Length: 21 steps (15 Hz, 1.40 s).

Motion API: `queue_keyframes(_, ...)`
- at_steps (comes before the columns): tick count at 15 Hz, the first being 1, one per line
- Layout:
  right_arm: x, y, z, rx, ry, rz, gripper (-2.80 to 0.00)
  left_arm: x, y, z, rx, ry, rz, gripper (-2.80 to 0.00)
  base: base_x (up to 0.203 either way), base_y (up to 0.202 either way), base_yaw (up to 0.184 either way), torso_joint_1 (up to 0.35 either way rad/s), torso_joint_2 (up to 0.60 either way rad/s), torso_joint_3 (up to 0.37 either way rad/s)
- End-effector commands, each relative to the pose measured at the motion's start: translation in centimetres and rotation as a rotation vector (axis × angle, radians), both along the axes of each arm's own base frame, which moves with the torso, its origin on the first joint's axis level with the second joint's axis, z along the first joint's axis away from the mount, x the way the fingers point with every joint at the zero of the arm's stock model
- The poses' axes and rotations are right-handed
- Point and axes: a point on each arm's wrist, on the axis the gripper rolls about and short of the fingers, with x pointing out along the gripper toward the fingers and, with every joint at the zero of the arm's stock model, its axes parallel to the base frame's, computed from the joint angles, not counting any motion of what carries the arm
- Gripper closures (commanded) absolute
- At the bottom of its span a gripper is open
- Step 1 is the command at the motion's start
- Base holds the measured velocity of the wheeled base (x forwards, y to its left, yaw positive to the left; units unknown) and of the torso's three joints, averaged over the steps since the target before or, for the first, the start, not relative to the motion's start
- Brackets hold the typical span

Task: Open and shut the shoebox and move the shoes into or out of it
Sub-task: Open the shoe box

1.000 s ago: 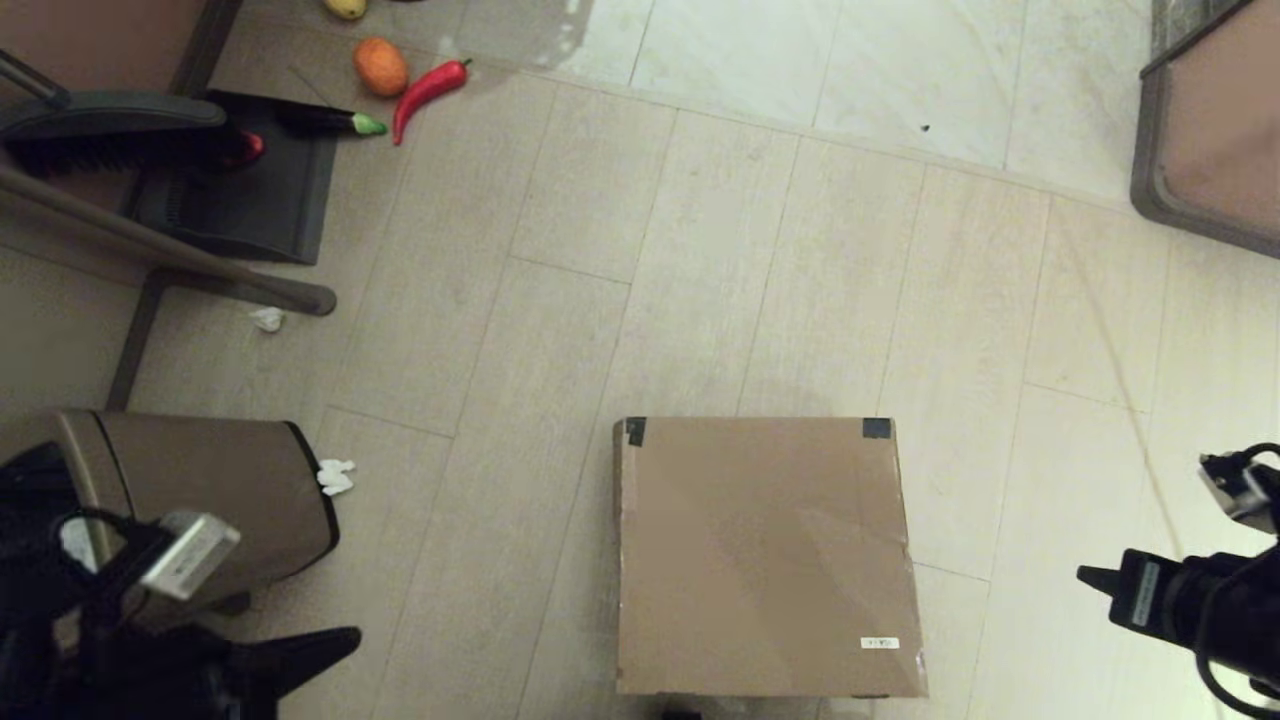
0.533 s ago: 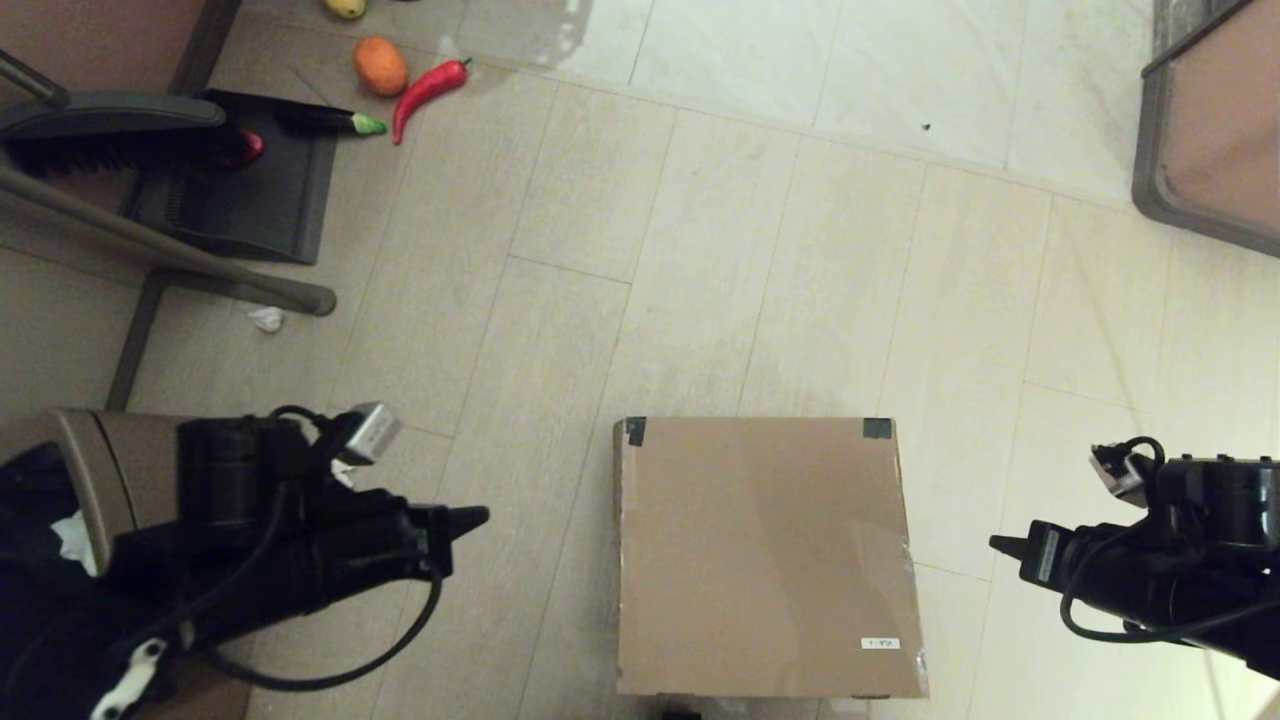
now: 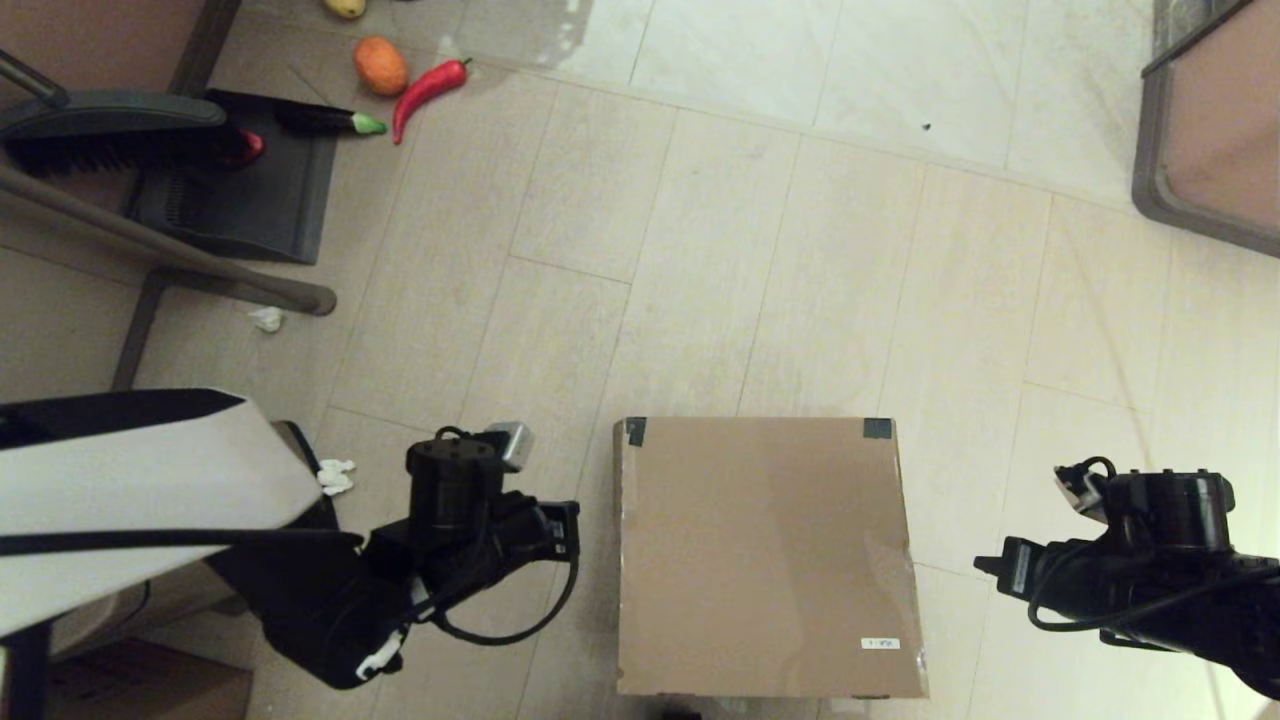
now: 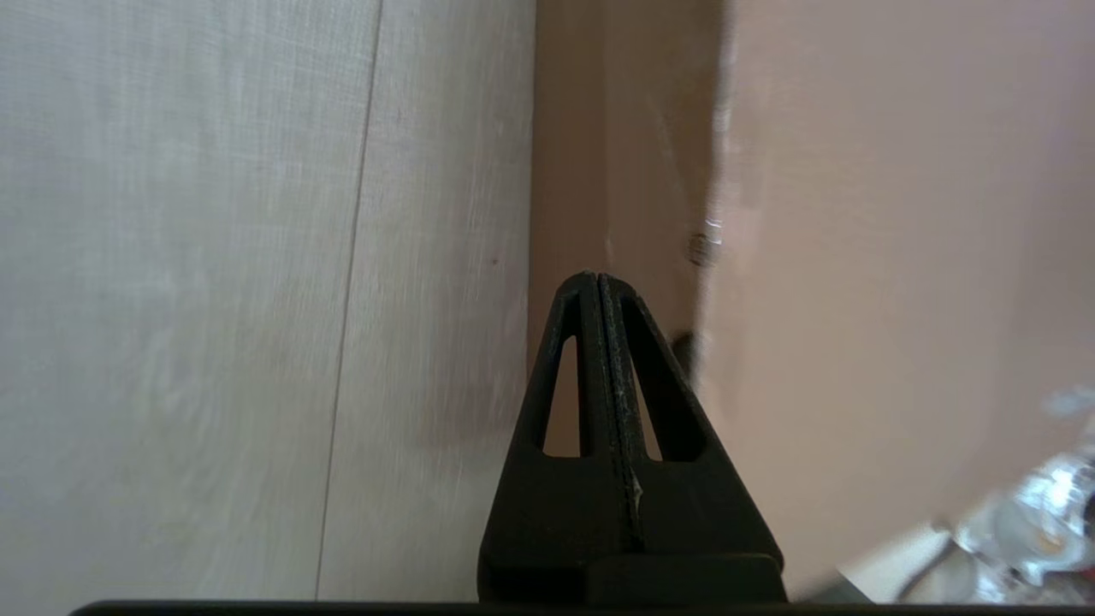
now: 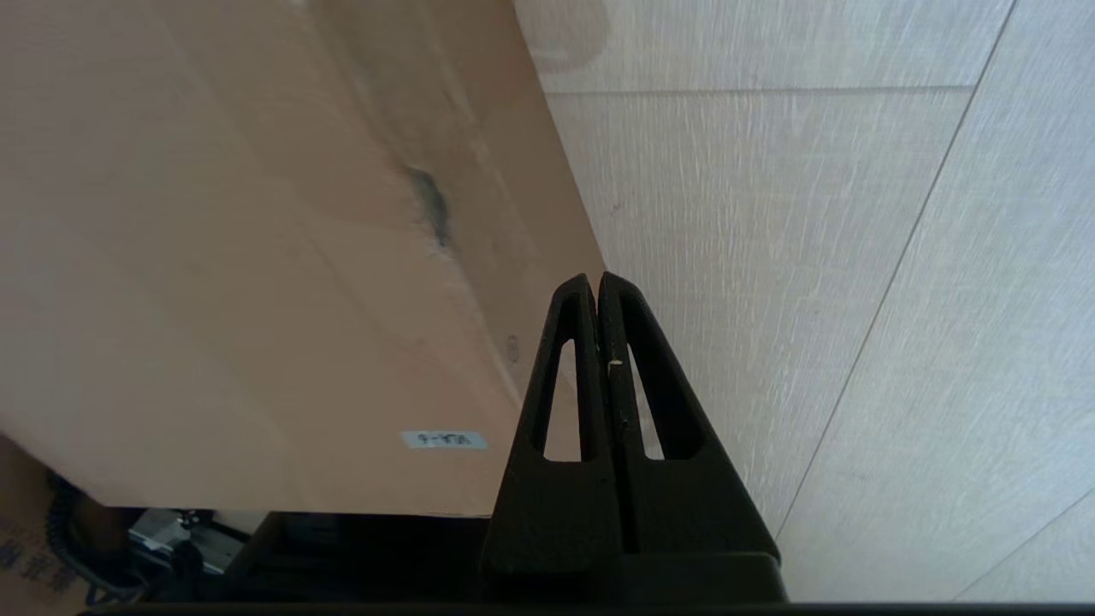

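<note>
The shoebox (image 3: 765,555) lies on the floor with its lid down, black tape on its two far corners and a small white label (image 3: 879,643) near the front right. My left gripper (image 3: 574,526) is shut, close beside the box's left side; in the left wrist view its tips (image 4: 596,278) are against the box's side wall (image 4: 616,154). My right gripper (image 3: 988,566) is shut too, a short way off the box's right side. In the right wrist view it (image 5: 596,278) points past the right edge of the shoebox (image 5: 214,257). The shoes are out of view.
A brown trash bin's black rim (image 3: 312,463) peeks from behind my left arm, with a paper scrap (image 3: 336,476) beside it. At the far left are a dustpan (image 3: 240,190), a brush (image 3: 110,135), a red chili (image 3: 428,88) and an orange (image 3: 380,66). A table corner (image 3: 1200,130) is at the far right.
My left arm has swung in from the trash bin to the box's left side. The right gripper has crept left toward the box's right side. The box has not moved.
</note>
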Motion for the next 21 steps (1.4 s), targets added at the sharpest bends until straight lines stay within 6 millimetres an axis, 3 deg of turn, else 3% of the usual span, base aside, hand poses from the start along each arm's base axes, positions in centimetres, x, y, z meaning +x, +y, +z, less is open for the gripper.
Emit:
queue_keyframes(1,0.7,0.0,-1.3,0.006,0.04,0.002,0.0,1.4,-1.3,-2.9,0.018,0.032,-0.006,0.0,0.0,0.0,0.0,0.0,0.0,0.0)
queue_keyframes(5,2.9,0.0,-4.1,-0.002,0.0,0.011,0.0,4.3,-2.8,-3.7,-0.004,-0.016,-0.001,0.0,0.0,0.0,0.0,0.0,0.0,0.0)
queue_keyframes(9,4.0,0.4,-5.6,0.021,-0.033,0.053,0.0,5.1,-3.1,-4.6,0.017,-0.006,0.03,0.0,0.0,0.0,0.0,0.0,0.0,0.0)
queue_keyframes(16,5.8,4.7,-6.6,0.028,-0.045,0.186,0.0,5.5,-3.4,-5.0,0.018,-0.006,0.036,0.0,0.0,0.0,0.0,0.0,0.0,0.0)
queue_keyframes(21,7.6,6.4,-5.7,0.033,-0.077,0.224,0.0,7.8,-3.7,-3.1,0.0,-0.038,0.056,0.0,0.0,0.0,0.0,0.0,0.0,0.0)
